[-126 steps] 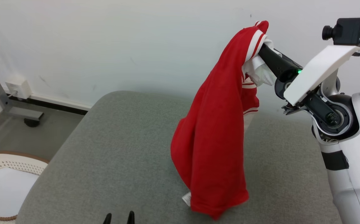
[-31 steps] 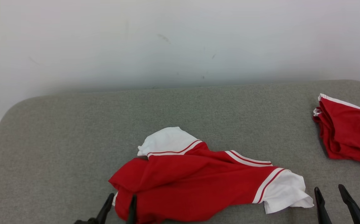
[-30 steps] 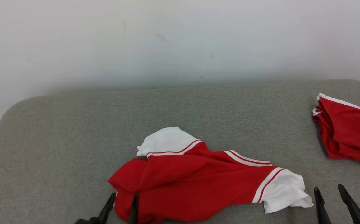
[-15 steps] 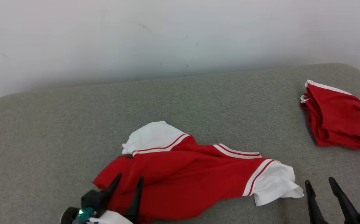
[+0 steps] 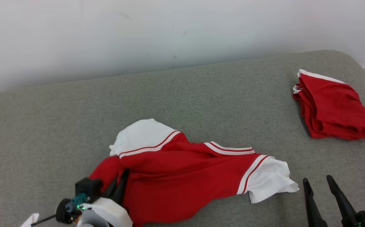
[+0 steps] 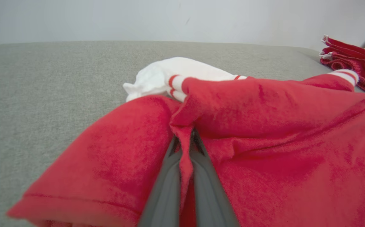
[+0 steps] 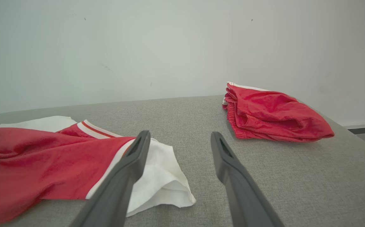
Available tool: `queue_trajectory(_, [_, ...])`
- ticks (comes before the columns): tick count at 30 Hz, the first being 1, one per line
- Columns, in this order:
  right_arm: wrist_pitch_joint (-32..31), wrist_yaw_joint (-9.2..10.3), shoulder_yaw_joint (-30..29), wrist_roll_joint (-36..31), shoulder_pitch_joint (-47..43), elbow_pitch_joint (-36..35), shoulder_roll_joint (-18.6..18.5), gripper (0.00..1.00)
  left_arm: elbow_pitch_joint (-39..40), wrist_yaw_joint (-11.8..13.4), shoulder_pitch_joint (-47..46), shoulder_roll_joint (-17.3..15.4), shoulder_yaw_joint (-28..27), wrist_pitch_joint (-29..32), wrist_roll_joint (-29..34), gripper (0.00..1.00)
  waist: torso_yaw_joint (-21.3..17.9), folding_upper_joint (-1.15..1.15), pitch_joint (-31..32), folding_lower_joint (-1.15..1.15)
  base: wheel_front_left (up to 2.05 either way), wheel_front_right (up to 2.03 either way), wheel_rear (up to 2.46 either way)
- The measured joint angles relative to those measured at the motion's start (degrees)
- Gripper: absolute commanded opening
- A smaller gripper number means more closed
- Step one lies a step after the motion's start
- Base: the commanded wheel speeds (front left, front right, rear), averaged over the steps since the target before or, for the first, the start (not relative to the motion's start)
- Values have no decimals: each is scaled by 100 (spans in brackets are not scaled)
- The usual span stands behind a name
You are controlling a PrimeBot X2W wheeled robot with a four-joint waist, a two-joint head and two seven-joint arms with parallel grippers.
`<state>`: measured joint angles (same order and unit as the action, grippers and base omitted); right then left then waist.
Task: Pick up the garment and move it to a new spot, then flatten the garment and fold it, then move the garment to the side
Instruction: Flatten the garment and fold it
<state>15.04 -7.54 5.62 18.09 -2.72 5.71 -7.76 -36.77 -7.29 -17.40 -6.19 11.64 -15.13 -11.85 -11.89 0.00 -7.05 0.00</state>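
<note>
The garment (image 5: 185,176) is a red shirt with white sleeves and red-white stripes, lying crumpled on the grey cushion. It also fills most of the left wrist view (image 6: 264,132) and the left of the right wrist view (image 7: 43,157). My left gripper (image 5: 119,186) is shut on a fold of the garment's red cloth at its left end; in the left wrist view the pinch (image 6: 185,142) shows cloth squeezed between both fingers. My right gripper (image 5: 318,184) stands open just right of the white sleeve (image 5: 270,179), nothing between its fingers (image 7: 177,138).
A second red garment (image 5: 333,107), folded, lies at the cushion's far right; it shows in the right wrist view (image 7: 270,116) and at the left wrist view's right edge (image 6: 352,60). The grey cushion (image 5: 201,104) ends at a white wall behind and curves down at the right.
My left gripper has moved forward into the garment's left end and shut on a fold of red cloth. The head camera has turned, shifting the whole picture. The right gripper has opened.
</note>
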Motion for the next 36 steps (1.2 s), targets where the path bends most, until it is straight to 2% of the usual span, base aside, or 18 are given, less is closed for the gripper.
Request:
queue_trajectory(6, [0,0,-7,12,22,3,65,100,611,-7,-269,-227,32,250,-261,0,-88,0,-51,0,0,0,0])
queue_trajectory(13, [1,0,99,41,208,9,213,100,1860,-25,-1212,-1111,25,1313,-336,0,-386,0,-228,0,0,0,0])
queue_trajectory(18, [1,0,125,140,330,45,364,100,2321,-25,-1961,-1735,37,2203,-344,0,-753,0,-443,0,0,0,0])
queue_trajectory(24, [1,0,260,261,434,163,458,100,2001,-25,-3001,-2434,159,2711,-218,0,-1190,0,-808,0,0,0,0])
queue_trajectory(28, [1,0,361,423,564,179,469,100,1397,-25,-3632,-2638,260,2761,-11,0,-1446,0,-1088,0,0,0,0])
queue_trajectory(31, [1,0,459,580,659,183,474,100,958,26,-3925,-2702,298,2490,142,1,-1603,0,-1290,1,0,0,0])
queue_trajectory(32, [1,0,476,614,680,189,474,100,800,26,-3990,-2720,322,2414,178,16,-1650,0,-1350,1,0,0,0])
queue_trajectory(33, [1,0,481,630,701,192,475,100,637,49,-4010,-2705,298,2349,166,39,-1692,0,-1399,1,0,0,0])
queue_trajectory(34, [1,0,481,641,716,197,475,100,490,68,-4011,-2700,324,2280,169,72,-1725,0,-1444,1,0,0,0])
queue_trajectory(35, [1,0,475,665,719,210,475,100,369,65,-4006,-2702,391,2198,176,100,-1749,0,-1482,1,0,0,0])
queue_trajectory(36, [1,0,460,666,719,231,476,100,253,48,-3996,-2670,403,2140,166,100,-1757,0,-1509,1,0,0,0])
